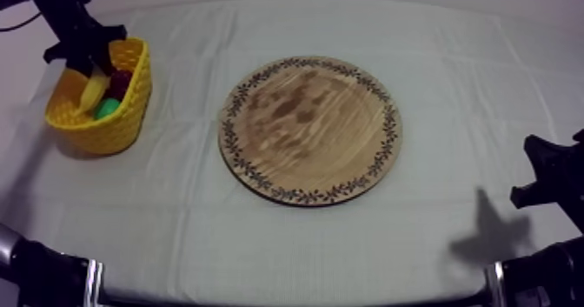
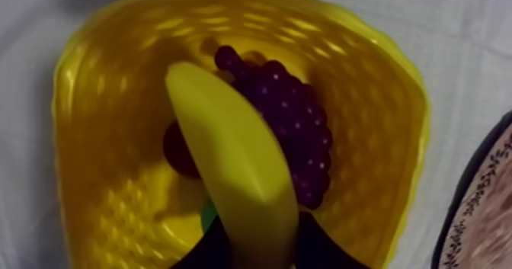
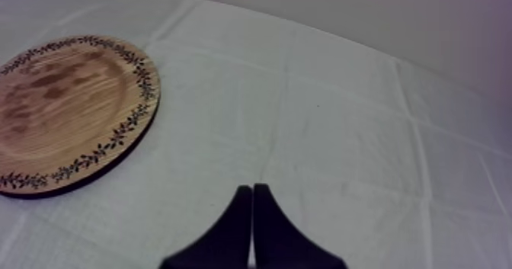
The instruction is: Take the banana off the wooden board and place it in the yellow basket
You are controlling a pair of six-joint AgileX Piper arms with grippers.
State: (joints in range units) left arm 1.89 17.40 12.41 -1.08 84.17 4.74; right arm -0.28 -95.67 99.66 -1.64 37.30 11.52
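Left gripper was clamped on the banana, holding it tip-down inside the basket by the far left corner of the table, right up against the grapes and over a small red fruit. The board sat mid-table. Right gripper hung near the right edge, fingers pinched together on nothing.

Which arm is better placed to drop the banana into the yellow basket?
Left: the left jaws are shut on the banana, right over the yellow basket, beside the grapes. The right jaws lie shut on nothing near the wooden board.
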